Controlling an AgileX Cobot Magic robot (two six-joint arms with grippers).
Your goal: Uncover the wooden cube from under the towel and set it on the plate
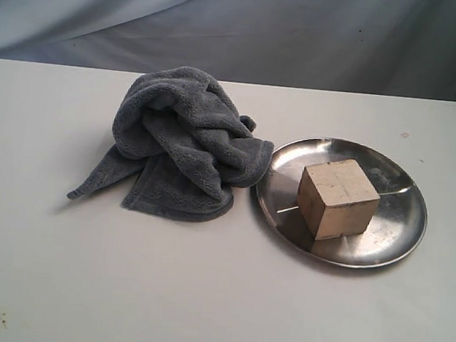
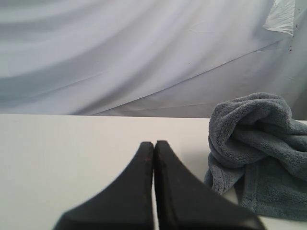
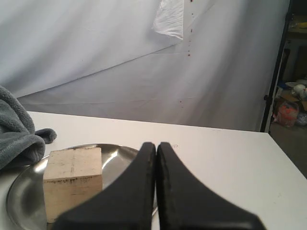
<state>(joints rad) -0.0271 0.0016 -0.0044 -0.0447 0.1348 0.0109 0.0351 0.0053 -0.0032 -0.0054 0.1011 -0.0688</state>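
Item 1. Views. The whole layout is shown only in the exterior view: a white, flat surface [image 1: 200,298], a dark grey, fluffy terry towel [image 1: 182,146], a round, shallow, shiny silver metal plate [image 1: 396,228] and a pale tan, sharp-edged wooden cube [image 1: 338,198], all before a pale grey cloth drape [image 1: 242,27]. The fingers are recorded in the wrist views alone. Only the towel [image 2: 259,148] is caught in the left wrist view. The cube [image 3: 73,182], the plate [image 3: 115,158], a fold of towel [image 3: 17,129] and a dark pole [image 3: 278,72] at the room's edge are caught in the right wrist view.

Item 2. Wooden cube. It is uncovered and set flat on one face near the middle of the plate, one corner turned toward the exterior camera. A thin dark line is seen across its top face, and dark specks along one upper edge. It lies just ahead of the right fingers, offset toward the towel.

Item 3. Towel. It is bunched in a heap, with one fold at the plate's rim; whether it touches or overlaps cannot be told. It lies ahead of the left fingers, offset toward the plate.

Item 4. Left fingers [image 2: 136,187]: black, pressed together, nothing held or touched, held over the bare surface.

Item 5. Right fingers [image 3: 139,187]: black, pressed together, nothing held, held well above the table, short of the plate, apart from the cube.
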